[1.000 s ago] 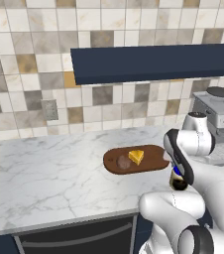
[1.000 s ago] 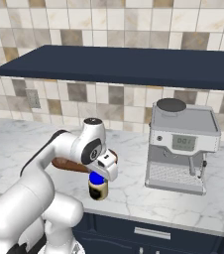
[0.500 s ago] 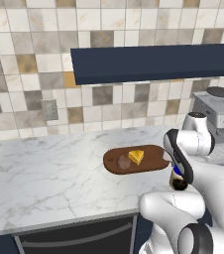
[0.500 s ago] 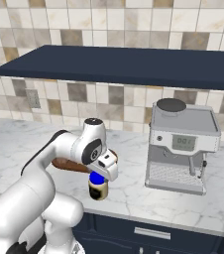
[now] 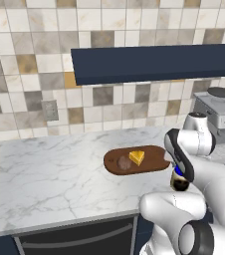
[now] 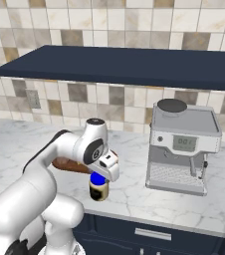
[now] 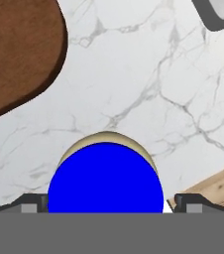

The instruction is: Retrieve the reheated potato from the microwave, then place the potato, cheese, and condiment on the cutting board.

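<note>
Spread wide, the pincer hangs directly above the small dark condiment jar with a blue lid, one dark fingertip on each side of the lid and nothing gripped. That jar stands on the white marble tabletop, just beside the dark reddish-brown oval wooden cutting board, which carries the yellow-orange cheese wedge and the reddish-brown round potato. To the right stands a steel coffee machine.
</note>
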{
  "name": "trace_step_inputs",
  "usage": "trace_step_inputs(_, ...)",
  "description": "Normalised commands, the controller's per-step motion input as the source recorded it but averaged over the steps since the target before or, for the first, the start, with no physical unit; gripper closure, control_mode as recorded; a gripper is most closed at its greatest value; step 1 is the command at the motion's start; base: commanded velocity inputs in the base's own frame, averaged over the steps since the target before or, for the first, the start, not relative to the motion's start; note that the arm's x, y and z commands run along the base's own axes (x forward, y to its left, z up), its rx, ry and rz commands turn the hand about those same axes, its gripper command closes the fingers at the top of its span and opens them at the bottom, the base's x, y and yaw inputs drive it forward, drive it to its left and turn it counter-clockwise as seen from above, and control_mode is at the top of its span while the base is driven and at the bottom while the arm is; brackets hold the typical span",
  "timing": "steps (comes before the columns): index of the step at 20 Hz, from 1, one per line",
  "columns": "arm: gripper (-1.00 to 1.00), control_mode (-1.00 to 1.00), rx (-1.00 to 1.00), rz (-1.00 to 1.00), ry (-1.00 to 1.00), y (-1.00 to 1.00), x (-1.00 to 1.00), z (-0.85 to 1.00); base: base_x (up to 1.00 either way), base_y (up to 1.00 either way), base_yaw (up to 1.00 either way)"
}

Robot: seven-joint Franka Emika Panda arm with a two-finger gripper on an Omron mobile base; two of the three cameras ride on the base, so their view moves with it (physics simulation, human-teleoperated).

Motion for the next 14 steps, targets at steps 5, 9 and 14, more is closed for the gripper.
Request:
trace_step_inputs(5, -1.00, -1.00, 0.00, 0.00, 0.06, 0.00, -0.14, -0.25, 0.00, 0.00, 0.00)
trace_step_inputs(9, -1.00, -1.00, 0.00, 0.00, 0.00, 0.08, -0.16, -0.26, 0.00, 0.00, 0.00)
trace_step_inputs(14, -1.00, -1.00, 0.00, 0.00, 0.00, 0.03, 0.00, -0.23, 0.00, 0.00, 0.00)
